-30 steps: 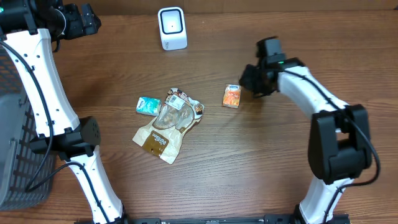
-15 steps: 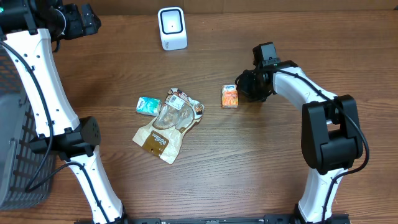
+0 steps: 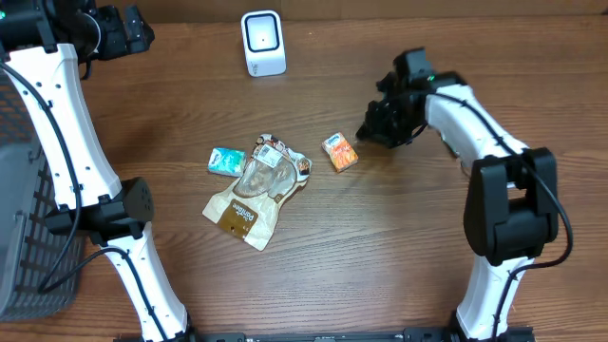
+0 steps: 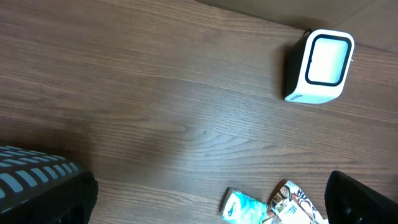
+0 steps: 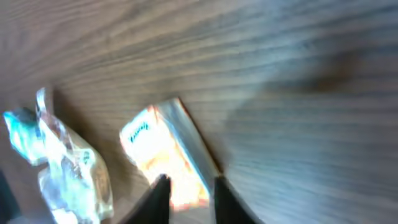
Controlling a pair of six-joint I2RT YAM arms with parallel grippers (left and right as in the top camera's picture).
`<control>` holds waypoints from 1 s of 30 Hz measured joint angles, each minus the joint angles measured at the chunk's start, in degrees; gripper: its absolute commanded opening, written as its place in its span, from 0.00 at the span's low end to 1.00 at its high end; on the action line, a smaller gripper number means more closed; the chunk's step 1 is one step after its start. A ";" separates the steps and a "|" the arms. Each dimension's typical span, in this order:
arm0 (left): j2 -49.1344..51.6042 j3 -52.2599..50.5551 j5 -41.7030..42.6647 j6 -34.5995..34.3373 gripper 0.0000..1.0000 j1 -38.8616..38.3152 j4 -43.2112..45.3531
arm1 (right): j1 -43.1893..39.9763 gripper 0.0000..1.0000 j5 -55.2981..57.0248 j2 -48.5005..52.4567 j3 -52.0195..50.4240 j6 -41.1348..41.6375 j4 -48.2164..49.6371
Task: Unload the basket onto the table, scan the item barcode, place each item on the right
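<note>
Box point(image 3: 339, 152) small, orange, white-blue end, lying tilted; right hand point(image 3: 370, 131) slightly parted beside; left hand point(image 3: 128, 28) spread.

One white scanner point(image 3: 263, 43), one orange box point(image 3: 339, 152), one teal packet point(image 3: 226, 161), one brown pouch point(image 3: 255, 190), one basket point(image 3: 24, 266) (dark mesh).

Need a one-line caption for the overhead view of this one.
Right gripper close by the orange carton; pouch and teal packet lie beyond it, scanner at the table's far edge.

Your wooden table point(image 3: 380, 266) carries a white scanner point(image 3: 263, 43) near its far edge, and an orange box point(image 3: 340, 152), teal packet point(image 3: 226, 160) and brown pouch point(image 3: 256, 190) mid-table
</note>
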 measured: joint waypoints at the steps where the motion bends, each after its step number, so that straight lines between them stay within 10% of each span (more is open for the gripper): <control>1: 0.00 0.00 0.00 0.00 1.00 0.00 0.04 | -0.50 0.47 0.04 0.00 1.20 -1.16 -2.34; 18: 0.00 0.00 0.00 0.00 1.00 0.00 0.00 | 2.95 0.59 -0.11 0.00 0.37 -5.97 -6.58; 30: 0.00 0.00 -0.02 0.00 1.00 0.00 0.02 | 3.56 0.44 -0.20 0.00 -4.57 -4.61 1.51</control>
